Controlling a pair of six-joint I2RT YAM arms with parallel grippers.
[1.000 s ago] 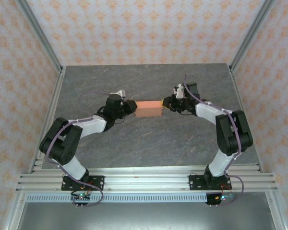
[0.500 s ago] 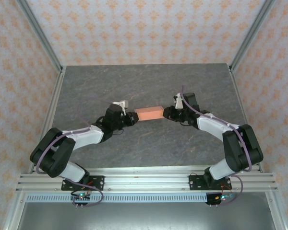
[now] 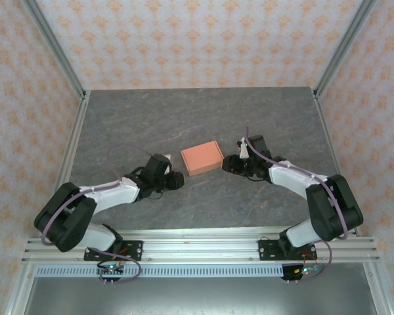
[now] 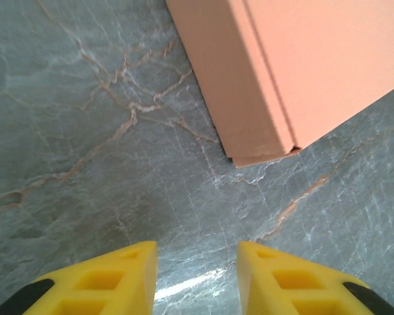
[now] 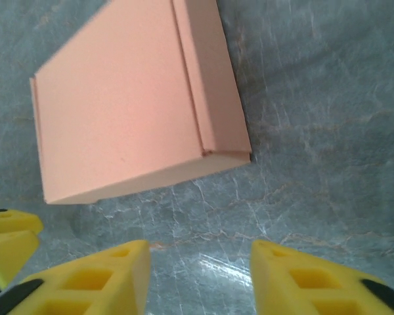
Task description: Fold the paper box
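Paper box [image 3: 202,157], closed, laid flat on grey table [image 3: 184,118] between left gripper [image 3: 177,178] and right gripper [image 3: 227,164], just ahead of each, untouched. Jaws of both parted moderately, nothing held.

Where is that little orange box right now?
From above, the paper box lies flat near the middle of the table, between the left fingers and right fingers, touching neither.

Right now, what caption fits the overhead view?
Paper box lies free between open left gripper and right gripper.
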